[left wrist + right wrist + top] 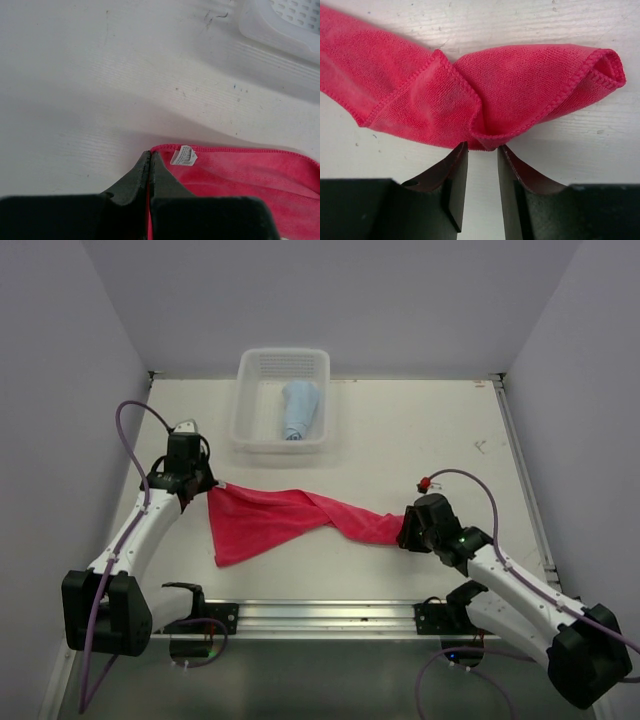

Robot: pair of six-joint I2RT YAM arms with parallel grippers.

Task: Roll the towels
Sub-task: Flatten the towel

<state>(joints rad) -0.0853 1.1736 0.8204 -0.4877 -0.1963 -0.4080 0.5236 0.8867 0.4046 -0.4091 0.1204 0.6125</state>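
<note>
Table (430,440): your pink towel lies across its near middle, strung left to right between the two arms.
Pink towel (270,522): it is wide and flat at the left end, then twisted and bunched toward the right. That twist looks like your main risk, because rolling from here would likely give a loose, lopsided roll. Only the left end is pinned, so if you pull with the left arm the whole cloth will probably drag and crumple instead of flattening.
Basket (248,390): it sits at the far edge, left of centre and near the left arm. A wide swing on that side could knock it.
Blue towel (300,410): it is rolled up and lying inside the basket, so leave it alone.
Left claw (150,153): the jaws are together, clamped on the far-left corner of the pink towel.
Right claw (483,149): the jaws are a little apart and hold nothing. The towel's folded right end touches the fingertips (462,150) but is not pinched. If you close here, you may catch one thin fold or miss altogether.
Tag (183,156): a small white label sewn just beside the left claw's tips.
</note>
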